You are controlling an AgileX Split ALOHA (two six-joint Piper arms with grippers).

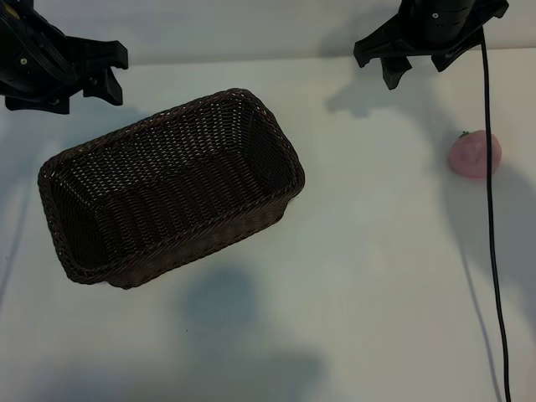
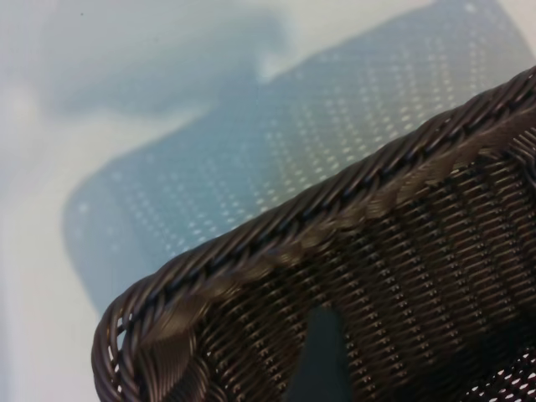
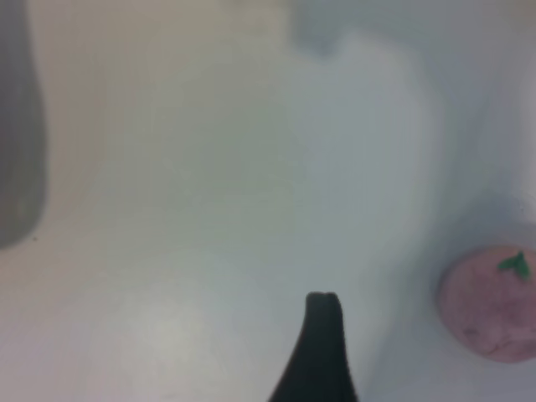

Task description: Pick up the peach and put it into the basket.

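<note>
The peach (image 1: 475, 154), small, pink and round, lies on the white table at the far right; the right wrist view also catches the peach (image 3: 490, 306) at its edge. The basket (image 1: 251, 109), dark-brown wicker and empty, sits skewed at centre-left, its braided rim (image 2: 335, 209) filling the left wrist view. My right gripper (image 1: 417, 74) hangs open at the back, behind and left of the peach, holding nothing. My left gripper (image 1: 117, 75) is open at the back left, just behind the basket's far corner. Each wrist view shows only one dark fingertip (image 3: 322, 335).
A black cable (image 1: 492, 251) hangs from the right arm and runs down the right side, crossing in front of the peach. White tabletop (image 1: 377, 251) stretches between basket and peach.
</note>
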